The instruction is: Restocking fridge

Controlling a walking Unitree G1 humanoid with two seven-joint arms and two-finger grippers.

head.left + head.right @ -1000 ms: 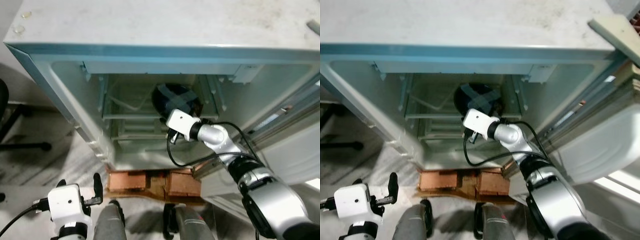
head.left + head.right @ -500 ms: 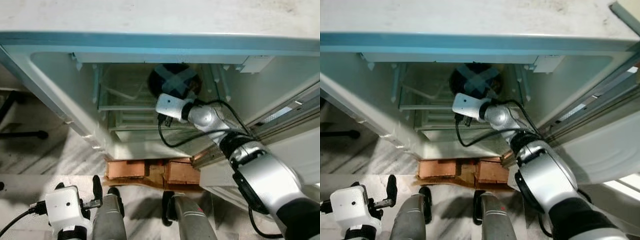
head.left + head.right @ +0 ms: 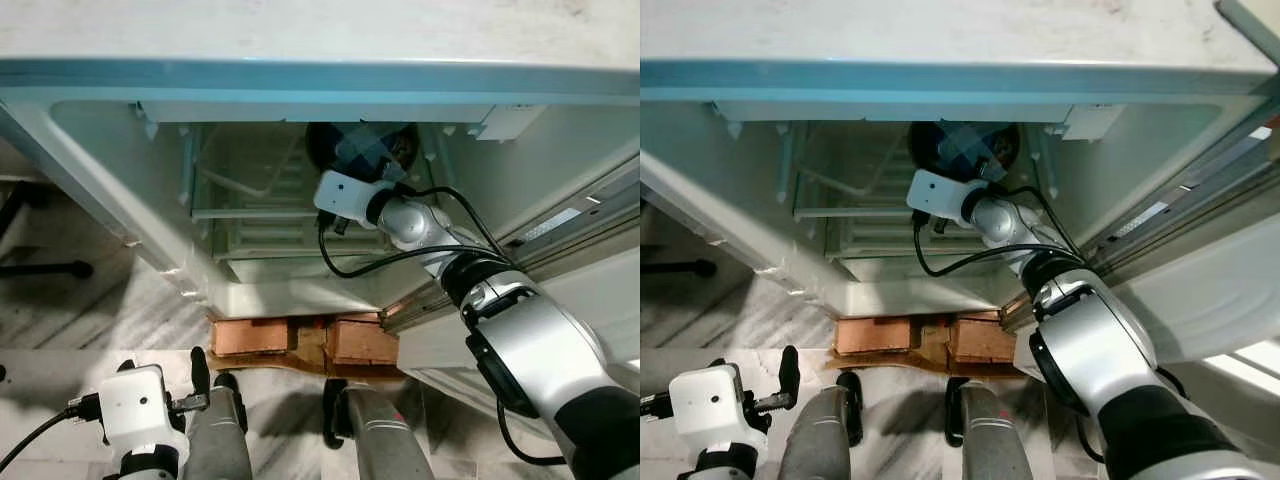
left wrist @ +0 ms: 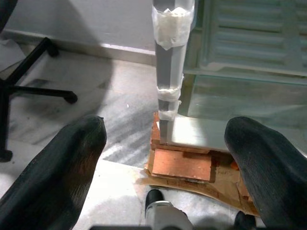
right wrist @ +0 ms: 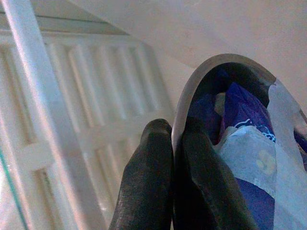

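Left gripper point(image 3: 197, 385): at 7 o'clock low over the floor point(image 3: 60, 330), hanging idle; fingers point(image 4: 62, 167) spread wide apart, nothing between them.
Robot's legs point(image 3: 300, 445): at 6 o'clock, just short of the bricks.
Bricks point(image 3: 300, 340): reddish blocks on cardboard under the fridge's front edge, at 6 o'clock past the legs.
Chair base point(image 3: 40, 268): black legs at 9 o'clock on bare marble floor, well apart from the fridge.
Fridge point(image 3: 320, 45): open; side wall edge runs from 10 o'clock down toward the bricks, door edge point(image 3: 560, 230) at 3 o'clock; the right arm passes between them.
Glass shelf point(image 3: 255, 213): front edge at centre, open space above it on its 9 o'clock side.
Right gripper point(image 5: 172, 163): inside the cavity at 12 o'clock, fingers pinched together on the bowl's rim.
Bowl point(image 3: 360, 150): dark, with blue packets inside, on the shelf's far 1 o'clock part, under the fridge's top edge.
Change: bowl and wrist sit deeper in the cavity than half a second ago.
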